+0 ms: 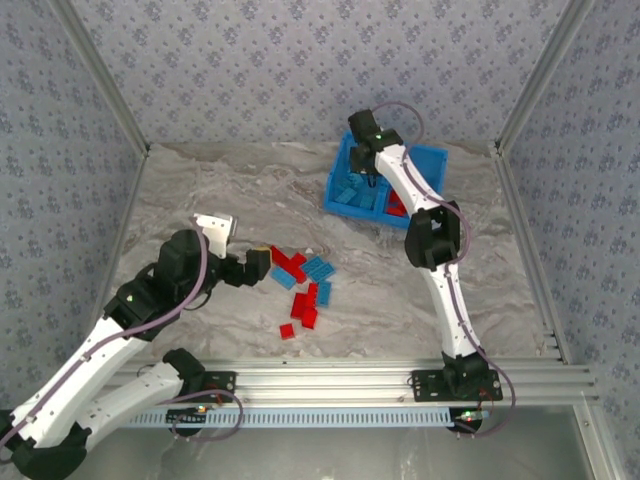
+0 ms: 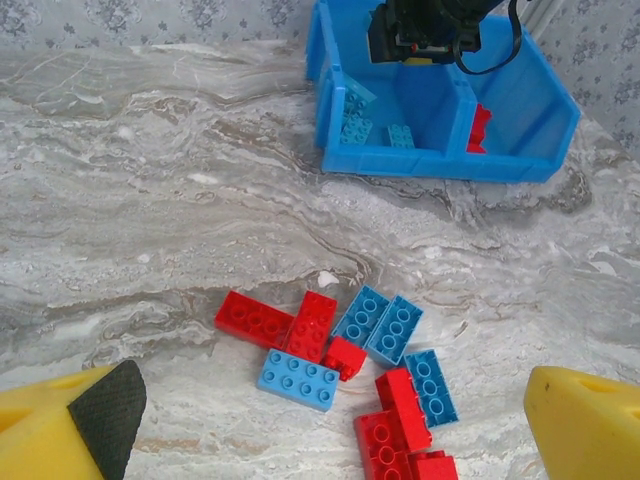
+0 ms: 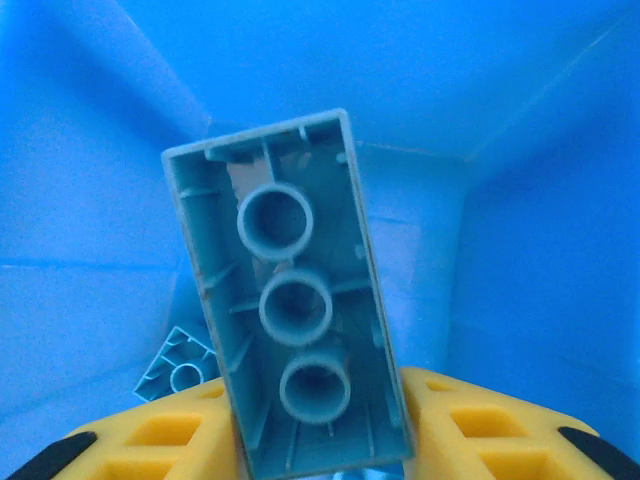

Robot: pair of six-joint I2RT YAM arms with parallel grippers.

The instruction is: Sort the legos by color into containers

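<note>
The right end effector (image 3: pixel 315 435) grasps a light blue plastic brick (image 3: pixel 290 300) inside the left compartment of the bright blue plastic bin (image 1: pixel 432 160). This looks like the drop-off step, which calls for release. The left end effector (image 2: pixel 335 425) hangs released above loose red and blue bricks (image 2: pixel 345 345) on the desk (image 2: pixel 150 200).

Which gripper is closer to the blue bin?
Right. The right gripper reaches into the blue bin; the left gripper sits far off, beside the loose bricks.

Marbled table (image 1: pixel 250 190), patterned walls (image 1: pixel 300 60), aluminium rail (image 1: pixel 330 378)
</note>
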